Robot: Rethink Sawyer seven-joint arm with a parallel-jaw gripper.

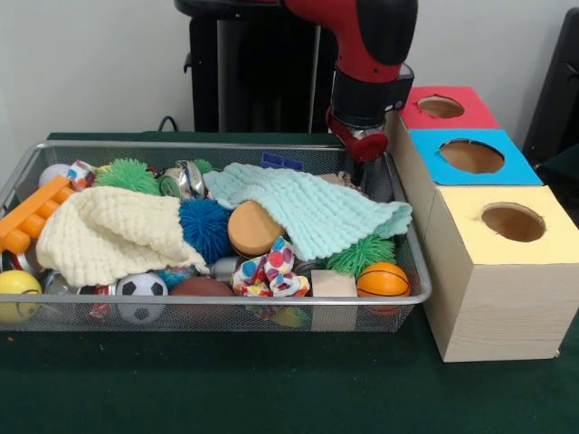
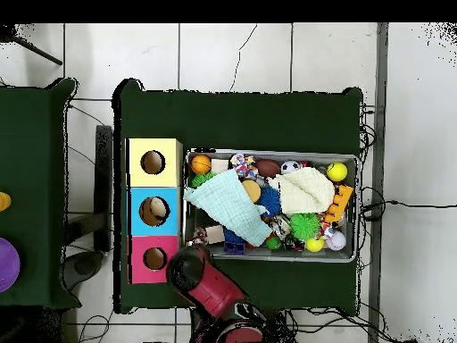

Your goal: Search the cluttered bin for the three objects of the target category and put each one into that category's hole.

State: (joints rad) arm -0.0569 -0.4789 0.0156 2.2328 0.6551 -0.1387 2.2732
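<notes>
The wire bin (image 1: 412, 271) is the largest item on the green table. It stands just beside a row of three wooden boxes. The yellow-topped box and its hole (image 1: 513, 221) sit nearest the front camera, the blue hole (image 1: 471, 155) is in the middle, and the red hole (image 1: 441, 107) is nearest the robot.

The arm reaches down at the bin's far corner, on the side next to the boxes. The gripper's fingers are down inside the bin there, beside the red box. The finger state cannot be determined; both views hide the tips.

Bin contents, in order of size: a cream knitted cloth (image 1: 104, 231), a mint knitted cloth (image 1: 312, 210), a blue spiky ball (image 1: 204, 228), green spiky balls, an orange toy block (image 1: 27, 217), a small basketball (image 1: 383, 280), a soccer ball (image 1: 142, 289) and a yellow ball (image 1: 16, 291).

Only one polka-dot bundle (image 1: 270, 269) is clearly visible. It lies against the bin's near wall, between the brown ball and the basketball. From the gripper it lies across the width of the bin, toward the front camera and a little away from the boxes. It is bunched, with no clear long axis. A dotted scrap at the far corner opposite the boxes may be a second bundle; the third is probably under the cloths.

In the overhead view, the blue hole shows something pale inside.
</notes>
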